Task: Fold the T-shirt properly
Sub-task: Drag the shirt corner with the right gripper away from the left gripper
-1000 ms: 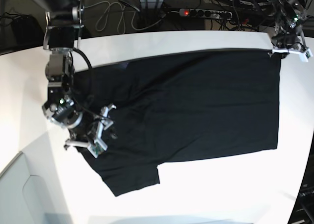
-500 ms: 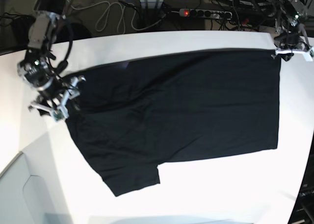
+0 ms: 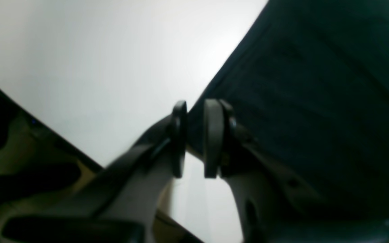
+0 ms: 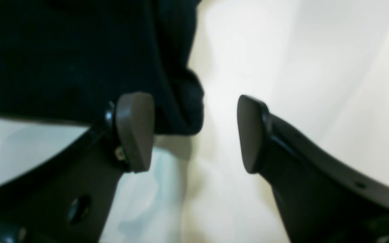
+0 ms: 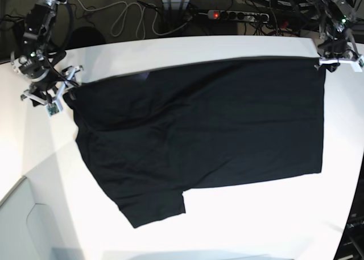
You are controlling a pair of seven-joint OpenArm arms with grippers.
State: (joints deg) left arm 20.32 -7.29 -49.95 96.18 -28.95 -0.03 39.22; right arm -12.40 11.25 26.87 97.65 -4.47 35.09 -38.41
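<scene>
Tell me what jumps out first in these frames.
A big black T-shirt spread plain side up across the white table dominates the base view. The left gripper hovers shut and empty above the shirt's far corner at the table's back edge. The right gripper hangs open at the opposite far corner, the cloth edge below its fingers.

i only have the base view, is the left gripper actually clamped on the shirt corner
Observer: No. In the left wrist view the left gripper has its jaws nearly together, empty above the edge of the T-shirt.
Operator: and the right one, far corner by the sleeve
Observer: The right gripper stands wide open in its wrist view; the cloth lies below the pads, unpinched.
Operator: anything under it
Observer: The shirt's edge and bare white table.
</scene>
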